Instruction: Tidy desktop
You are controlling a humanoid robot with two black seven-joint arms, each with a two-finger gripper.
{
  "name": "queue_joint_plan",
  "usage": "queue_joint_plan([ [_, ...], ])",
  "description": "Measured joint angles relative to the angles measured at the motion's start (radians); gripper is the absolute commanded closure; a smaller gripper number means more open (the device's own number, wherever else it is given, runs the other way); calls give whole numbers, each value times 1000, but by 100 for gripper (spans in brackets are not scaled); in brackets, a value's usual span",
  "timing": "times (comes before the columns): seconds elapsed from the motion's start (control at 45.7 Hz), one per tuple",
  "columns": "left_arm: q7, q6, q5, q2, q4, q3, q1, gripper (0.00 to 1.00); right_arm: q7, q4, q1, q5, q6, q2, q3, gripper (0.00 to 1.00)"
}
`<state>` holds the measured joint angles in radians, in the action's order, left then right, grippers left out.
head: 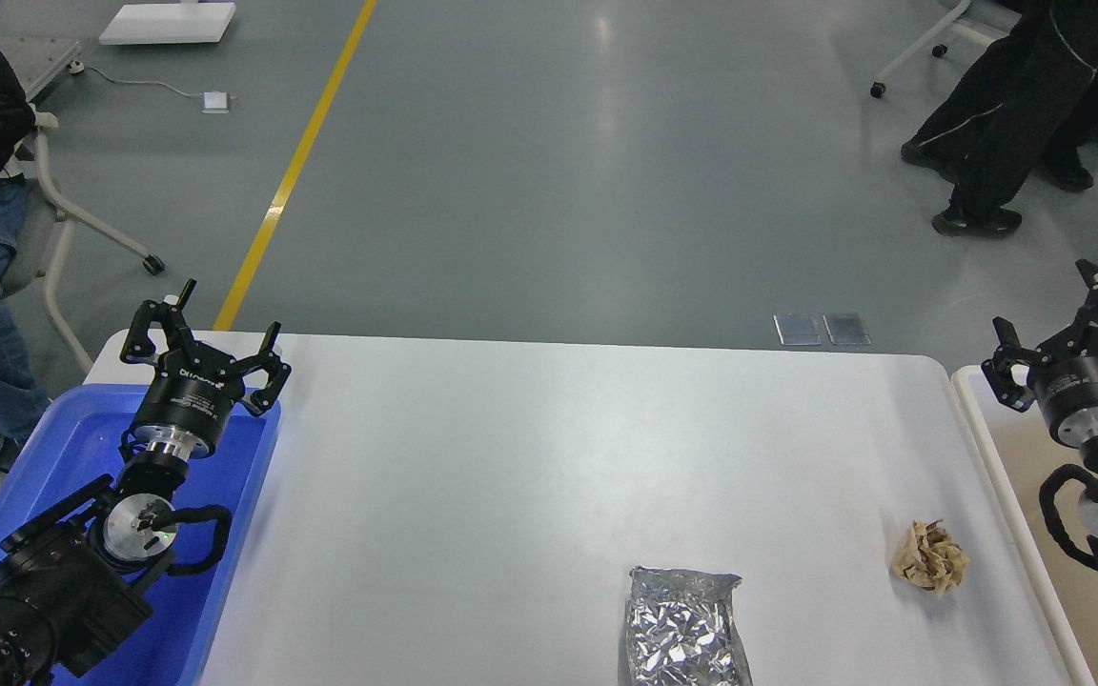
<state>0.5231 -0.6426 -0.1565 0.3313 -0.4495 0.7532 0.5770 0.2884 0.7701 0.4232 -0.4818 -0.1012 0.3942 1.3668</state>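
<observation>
Over on the left, the left tool [204,354] is hanging above the far end of the blue tray [225,534] with its fingers spread wide and nothing between them, so it's basically idling. Same deal on the other side: the right tool [1056,332] is hovering over the off-white bin [987,448] at the right edge, fingers apart too, carrying nothing. Moving outward from there, the white counter [530,457] is sitting between the two containers and it's mostly bare, but not totally. A crinkly silver foil bag [682,629] is lying flat near the front edge, a bit right of center, partly cut off by the bottom of the view. A crumpled brownish paper wad [930,557] is resting further right, close to the bin side but not touching the bag. So as far as I can judge, the tidying isn't finished yet: two bits of clutter are waiting, and neither tool is near them. I can't really see whether anything's lying inside the tray or bin, since the arms are blocking a lot. My guess is the wad is the easy one for the right arm.
</observation>
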Motion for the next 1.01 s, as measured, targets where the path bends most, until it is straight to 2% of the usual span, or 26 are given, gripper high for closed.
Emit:
queue_joint_plan([
  [1.007, 0, 0, 0, 0, 0, 0, 0, 0, 0, 4, 4, 0, 0, 2, 2, 0],
])
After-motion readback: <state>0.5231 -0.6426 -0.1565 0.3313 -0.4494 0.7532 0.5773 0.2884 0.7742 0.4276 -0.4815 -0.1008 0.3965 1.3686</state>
